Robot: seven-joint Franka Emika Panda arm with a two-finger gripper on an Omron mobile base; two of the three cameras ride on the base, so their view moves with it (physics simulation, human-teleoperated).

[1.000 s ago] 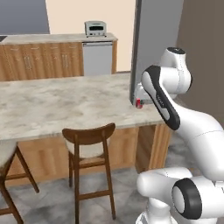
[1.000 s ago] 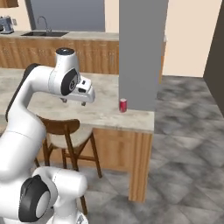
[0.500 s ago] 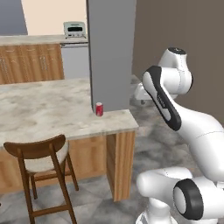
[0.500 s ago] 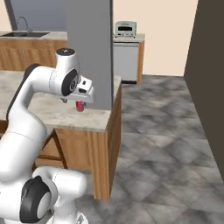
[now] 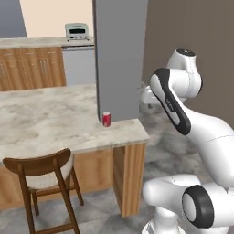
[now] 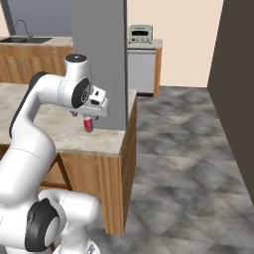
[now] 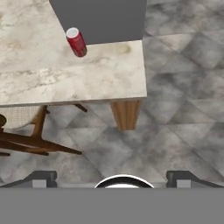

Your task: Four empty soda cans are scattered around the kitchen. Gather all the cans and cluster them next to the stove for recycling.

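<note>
- Left base view has the white arm rising from the lower right, elbow folded high, forearm reaching back toward the grey pillar (image 5: 119,55), with the hand beside the pillar's right face, out past the counter's end.
- Gripper (image 7: 111,176) points down at the floor; in the hand view its two dark tips sit far apart at the bottom corners, jaws spread wide, nothing between them.
- One soda can (image 5: 106,119) on show: red, silver top, standing upright on the island counter (image 5: 50,123) right at the foot of the pillar, near the counter's end.
- Right base view puts that can (image 6: 89,124) just below the wrist, partly behind the hand from this angle, though the hand view shows the can (image 7: 77,42) well apart from the tips, up and to the left.
- One wooden stool (image 5: 43,176) with a pale woven seat, tucked under the counter's overhang.
- One toaster oven (image 5: 77,31) on the back counter, above a steel-fronted appliance (image 5: 79,66).
- One sink with a faucet (image 6: 22,30) at the far left in the right base view.
- Surface: beige marbled stone on wood-panelled cabinets.
- Room: grey mottled tile floor (image 6: 183,163), cream back wall, dark brown wall on the right.
</note>
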